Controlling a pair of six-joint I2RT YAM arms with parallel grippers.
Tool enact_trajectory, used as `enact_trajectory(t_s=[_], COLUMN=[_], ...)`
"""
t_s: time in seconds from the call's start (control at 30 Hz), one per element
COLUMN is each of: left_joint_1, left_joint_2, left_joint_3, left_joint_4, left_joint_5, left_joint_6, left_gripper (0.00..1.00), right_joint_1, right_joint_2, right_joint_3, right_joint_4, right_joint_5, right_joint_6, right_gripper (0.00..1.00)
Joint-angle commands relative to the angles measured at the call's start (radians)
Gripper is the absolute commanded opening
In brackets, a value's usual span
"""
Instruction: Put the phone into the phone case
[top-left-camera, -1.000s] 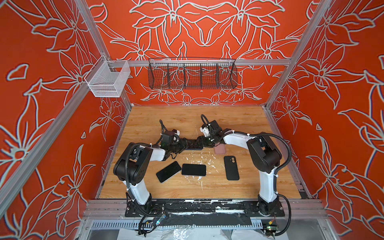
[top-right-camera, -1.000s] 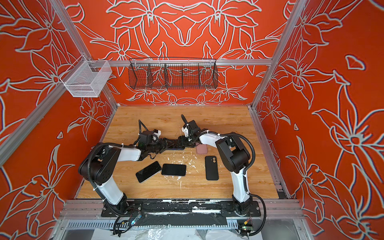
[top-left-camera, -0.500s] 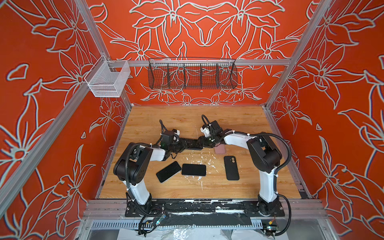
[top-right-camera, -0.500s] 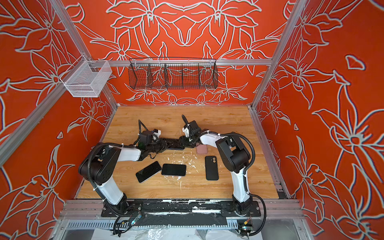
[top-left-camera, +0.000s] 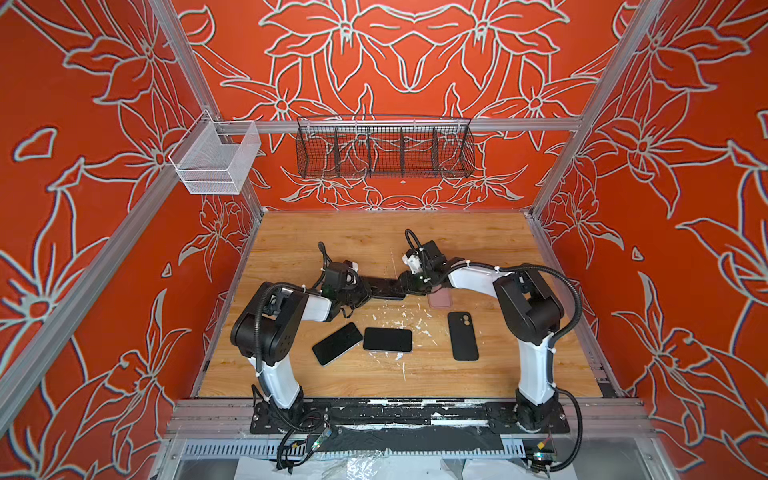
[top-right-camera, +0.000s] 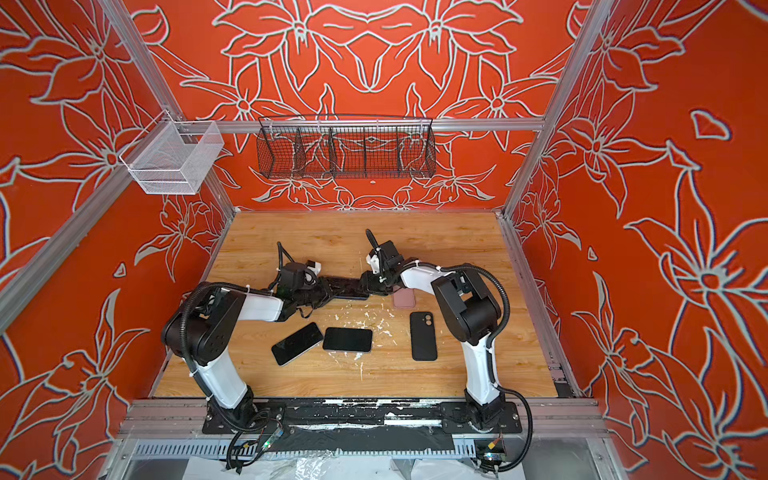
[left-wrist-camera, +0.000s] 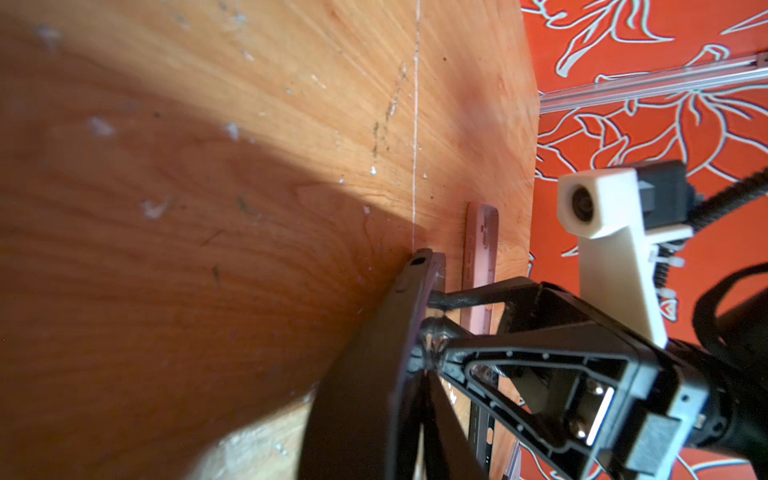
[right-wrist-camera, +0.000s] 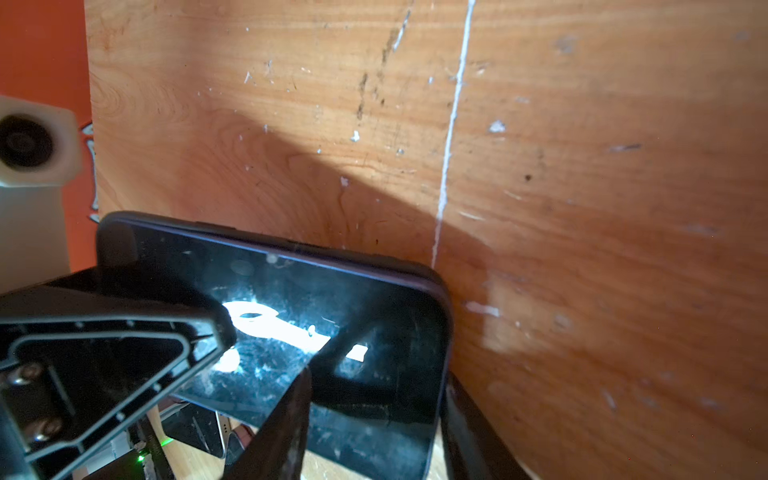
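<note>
Nothing legible was found in any view.

- The phone (right-wrist-camera: 332, 332) raised over the middle of the desk (top-left-camera: 374, 237) has a dark screen with glare and smudges only, no characters.
- The loose phones (top-left-camera: 387, 339) on the near desk have blank black screens.
- The black phone case (top-left-camera: 463, 336) and pink phone case (top-left-camera: 440, 300) carry no mark that can be made out.
- The walls (top-left-camera: 395, 62) bear flower outlines, not lettering.
</note>
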Motion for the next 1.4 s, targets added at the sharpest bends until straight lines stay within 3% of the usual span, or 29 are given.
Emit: enact_trajectory(t_s=[0.0,0.33,0.63,0.8,1.07,1.37], left_joint_1=[-0.016,-0.016,-0.007,-0.005,-0.005,-0.018], left_joint_2=[0.010,-0.019,-0.108,-0.217,-0.381,-0.471], left_joint_3=[0.027,0.005,0.005,0.060,0.144,0.165], left_joint_4=[0.109,0.151,0.168,0.082,-0.034,0.009], left_joint_5=[0.042,0.030,0.040,0.025,-0.085,-0.148], left_joint_6=[-0.016,-0.060,-0.126,-0.144,-0.272,-0.479], left_gripper=[0.19,0.00,0.00,0.00,0.00,0.00], right_joint_1=[0.029,0.023,-0.072,-0.140,-0.182,-0.161], right_joint_2=[0.070,0.020,-0.231,-0.388,-0.582,-0.579], right_joint_3=[-0.030,-0.036,-0.052,-0.097,-0.256,-0.444], right_joint_4=[-0.065,-0.034,-0.007,0.019,0.270,0.872], right_joint_5=[0.008,-0.028,-0.094,-0.123,-0.147,-0.131], right_joint_6=[-0.005,0.033,0.107,0.166,0.407,0.822], right_gripper=[0.50,0.53,0.62,0.65,0.69,0.70])
